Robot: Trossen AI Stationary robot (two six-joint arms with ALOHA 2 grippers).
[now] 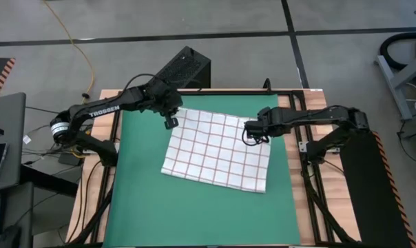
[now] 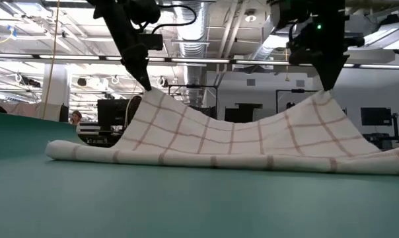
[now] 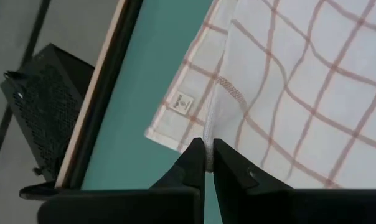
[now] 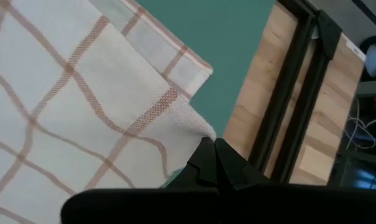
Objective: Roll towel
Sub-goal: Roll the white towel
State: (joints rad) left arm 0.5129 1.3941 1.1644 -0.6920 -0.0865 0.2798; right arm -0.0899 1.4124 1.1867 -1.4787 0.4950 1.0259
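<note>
Two grippers are pinched onto the far edge of the towel (image 1: 217,150), which lies spread near the middle of the green mat (image 1: 139,200); the left gripper (image 1: 170,122) has its fingers clamped shut on the far left corner, near a small sewn label (image 3: 184,102), and the right gripper (image 1: 249,136) is closed on the cloth at the far right corner; in the low view both corners are lifted off the mat into two peaks, the fabric sags between them, and the near edge lies flat on the green surface; the step in hand looks like folding the towel in half before the roll, the top layer brought over to the far side and ready to be laid down; the next move probably calls for both arms to lower the held edge onto the bottom layer's far edge together, at matching height and pace, so the fold lands straight rather than skewed; no containers are on the mat, and the black perforated box (image 1: 187,67) beyond the table's far edge shows no contents.
</note>
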